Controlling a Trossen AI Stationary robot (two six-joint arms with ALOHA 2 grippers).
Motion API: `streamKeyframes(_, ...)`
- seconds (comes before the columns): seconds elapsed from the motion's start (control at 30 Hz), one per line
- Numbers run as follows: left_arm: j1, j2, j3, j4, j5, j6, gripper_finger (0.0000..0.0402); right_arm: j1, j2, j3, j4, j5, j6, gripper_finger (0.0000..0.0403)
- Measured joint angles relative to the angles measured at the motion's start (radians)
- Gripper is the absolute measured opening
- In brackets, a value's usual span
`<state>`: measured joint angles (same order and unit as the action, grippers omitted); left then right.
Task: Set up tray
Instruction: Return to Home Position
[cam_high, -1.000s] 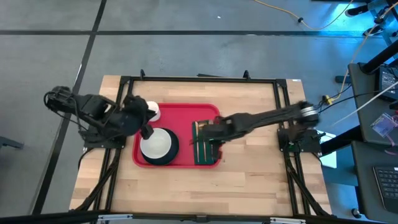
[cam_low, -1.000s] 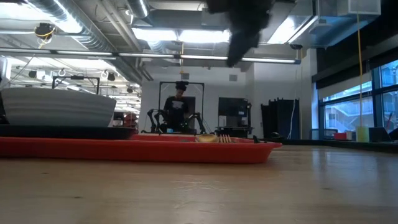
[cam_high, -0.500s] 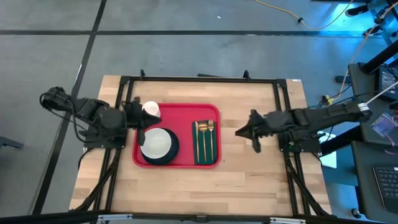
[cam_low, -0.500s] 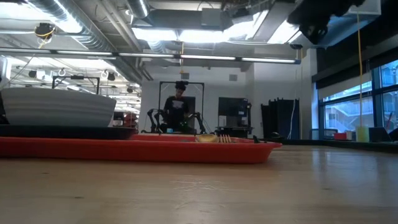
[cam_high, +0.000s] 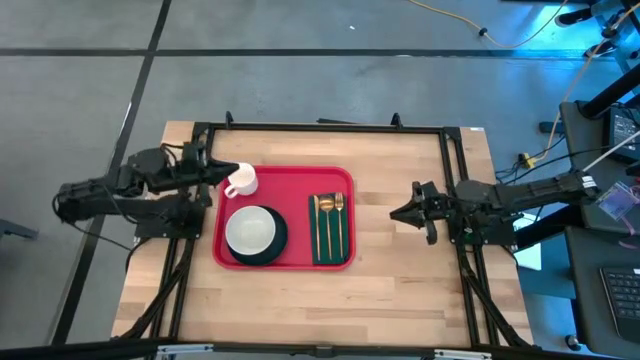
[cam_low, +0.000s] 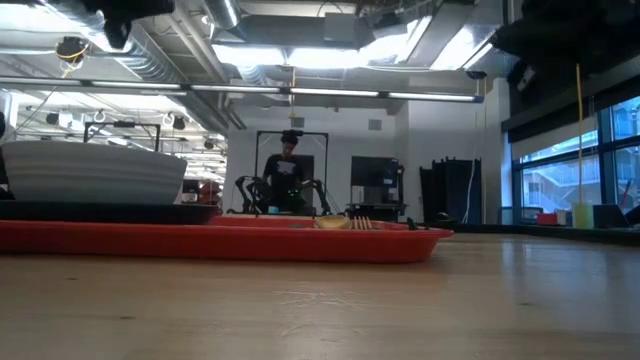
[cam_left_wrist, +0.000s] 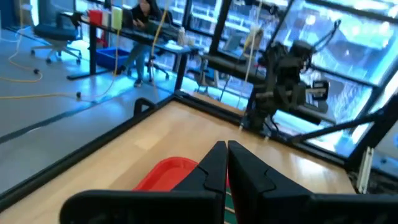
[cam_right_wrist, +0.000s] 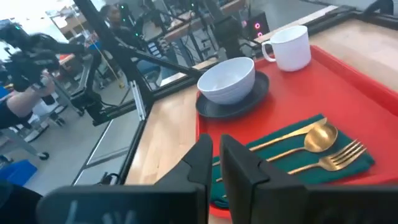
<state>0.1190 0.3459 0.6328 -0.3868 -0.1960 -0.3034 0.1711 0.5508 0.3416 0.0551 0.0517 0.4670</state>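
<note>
The wooden tabletop (cam_high: 400, 290) shows bare boards in front of the red tray (cam_high: 297, 215) and a wide open strip to its right. The tray lies flat, left of centre, edges square to the tabletop's. It carries a dark plate (cam_high: 278, 243) with a white bowl (cam_high: 251, 230), a green napkin (cam_high: 346, 245) along its right rim, and a white mug (cam_high: 241, 180) in one left corner. A gold knife (cam_high: 318, 232), spoon (cam_right_wrist: 319, 138) and fork (cam_right_wrist: 339, 160) lie side by side on the napkin. The left pincer (cam_high: 210, 168), closed and empty, hangs just beside the mug, its arm folded out past the left edge. The right pincer (cam_high: 395, 213), fingers together on nothing, is well apart from the tray.

Left hand (cam_high: 211, 170) far left, right hand (cam_high: 401, 213) far right, each pointing inward (fingers together on both)
</note>
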Motion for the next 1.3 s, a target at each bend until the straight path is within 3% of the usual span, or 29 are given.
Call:
streamKeyframes(0.17, 0.055, -0.137, -0.114, 0.023, 0.041, -0.035, 0.0006, 0.000, -0.048, -0.097, 0.108, 0.004, -0.064, 0.0035)
streamKeyframes(0.53, 0.063, -0.346, -0.282, 0.028, 0.009, -0.053, 0.0006, 0.000, -0.184, -0.336, 0.436, 0.008, -0.050, 0.0035)
streamKeyframes(0.77, 0.067, -0.345, -0.359, 0.064, 0.007, -0.050, 0.0006, -0.001, -0.248, -0.335, 0.419, 0.034, -0.117, 0.0035)
streamKeyframes(0.9, 0.067, -0.345, -0.433, 0.176, 0.013, -0.050, 0.0006, -0.007, -0.276, -0.334, 0.413, 0.034, -0.155, 0.0035)
streamKeyframes(1.3, 0.067, -0.345, -0.580, 0.302, -0.027, -0.065, 0.0006, -0.014, -0.354, -0.334, 0.296, 0.101, -0.112, 0.0035)
